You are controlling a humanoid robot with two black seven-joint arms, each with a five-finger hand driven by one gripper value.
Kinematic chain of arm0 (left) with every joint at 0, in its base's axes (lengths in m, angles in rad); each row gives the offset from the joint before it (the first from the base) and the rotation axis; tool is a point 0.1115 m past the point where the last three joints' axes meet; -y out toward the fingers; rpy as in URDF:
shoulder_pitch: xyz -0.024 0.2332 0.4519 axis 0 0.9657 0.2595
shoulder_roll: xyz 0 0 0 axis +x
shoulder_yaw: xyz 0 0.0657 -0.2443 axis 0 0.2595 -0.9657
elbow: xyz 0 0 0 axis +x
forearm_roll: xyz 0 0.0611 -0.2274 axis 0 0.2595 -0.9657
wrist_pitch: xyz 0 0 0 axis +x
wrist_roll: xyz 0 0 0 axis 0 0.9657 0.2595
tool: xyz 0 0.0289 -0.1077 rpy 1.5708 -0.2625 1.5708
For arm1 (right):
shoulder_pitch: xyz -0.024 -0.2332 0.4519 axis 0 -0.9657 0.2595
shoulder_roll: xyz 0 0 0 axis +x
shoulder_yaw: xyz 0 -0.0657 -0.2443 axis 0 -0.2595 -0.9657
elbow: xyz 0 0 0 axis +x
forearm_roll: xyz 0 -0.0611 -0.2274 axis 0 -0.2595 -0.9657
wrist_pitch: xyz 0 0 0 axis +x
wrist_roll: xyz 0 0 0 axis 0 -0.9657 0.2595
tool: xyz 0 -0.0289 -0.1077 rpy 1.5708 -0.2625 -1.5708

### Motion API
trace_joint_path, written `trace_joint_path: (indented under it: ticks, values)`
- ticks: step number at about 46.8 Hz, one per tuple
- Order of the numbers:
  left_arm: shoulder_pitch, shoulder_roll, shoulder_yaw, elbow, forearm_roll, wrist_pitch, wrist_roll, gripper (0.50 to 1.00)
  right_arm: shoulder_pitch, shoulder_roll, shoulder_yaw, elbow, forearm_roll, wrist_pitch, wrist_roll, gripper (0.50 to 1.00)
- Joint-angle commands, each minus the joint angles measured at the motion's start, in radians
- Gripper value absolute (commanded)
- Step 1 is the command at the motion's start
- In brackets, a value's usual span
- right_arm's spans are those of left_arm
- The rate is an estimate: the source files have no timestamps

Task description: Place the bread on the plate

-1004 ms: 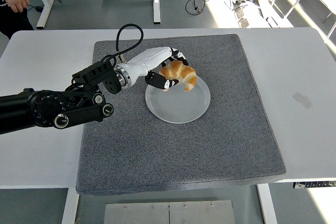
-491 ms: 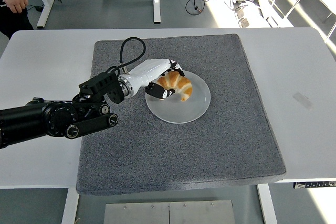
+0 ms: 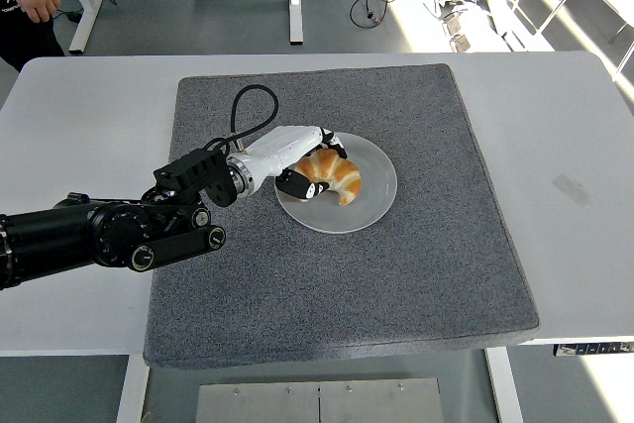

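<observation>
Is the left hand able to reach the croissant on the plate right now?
Yes, it seems so: the left hand is already closed around the croissant over the plate, and nothing stands between them.

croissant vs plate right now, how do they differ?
The croissant is golden brown, curved and lumpy; the plate is white, round and flat. The croissant is the smaller one, covering only the plate's left part, while the plate shows bare surface to the right and front. The left hand is closed on the croissant; nothing grips the plate. The plate sits on the grey mat.
</observation>
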Motion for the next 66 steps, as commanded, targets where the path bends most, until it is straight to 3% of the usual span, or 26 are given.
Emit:
trace_joint_path:
  ticks: [1, 6, 12, 26, 31, 39, 47, 58, 66]
  values:
    - [0.002, -0.001, 0.0, 0.0, 0.0, -0.003, 0.0, 0.813, 0.0, 0.0, 0.0, 0.0, 0.0, 0.0, 0.0, 1.0]
    - [0.006, -0.001, 0.0, 0.0, -0.002, -0.006, 0.0, 0.88, 0.0, 0.0, 0.0, 0.0, 0.0, 0.0, 0.0, 1.0]
    - [0.003, -0.001, -0.002, 0.0, -0.006, -0.009, 0.0, 0.919, 0.0, 0.0, 0.0, 0.0, 0.0, 0.0, 0.0, 1.0]
    - [0.006, 0.011, -0.123, -0.002, -0.15, 0.004, -0.017, 0.925, 0.0, 0.0, 0.0, 0.0, 0.0, 0.002, 0.0, 1.0]
    - [0.008, 0.016, -0.152, -0.002, -0.187, 0.04, -0.023, 0.925, 0.0, 0.0, 0.0, 0.0, 0.0, 0.0, 0.0, 1.0]
    - [0.035, 0.016, -0.209, -0.002, -0.29, 0.149, -0.087, 0.918, 0.0, 0.0, 0.0, 0.0, 0.0, 0.0, 0.0, 1.0]
    - [0.052, 0.008, -0.267, 0.0, -0.427, 0.207, -0.167, 0.915, 0.0, 0.0, 0.0, 0.0, 0.0, 0.0, 0.0, 1.0]
    - [0.136, 0.005, -0.454, 0.003, -0.528, 0.211, -0.268, 0.913, 0.0, 0.0, 0.0, 0.0, 0.0, 0.0, 0.0, 1.0]
    - [0.196, 0.0, -0.589, 0.015, -0.549, 0.211, -0.276, 0.91, 0.0, 0.0, 0.0, 0.0, 0.0, 0.0, 0.0, 1.0]
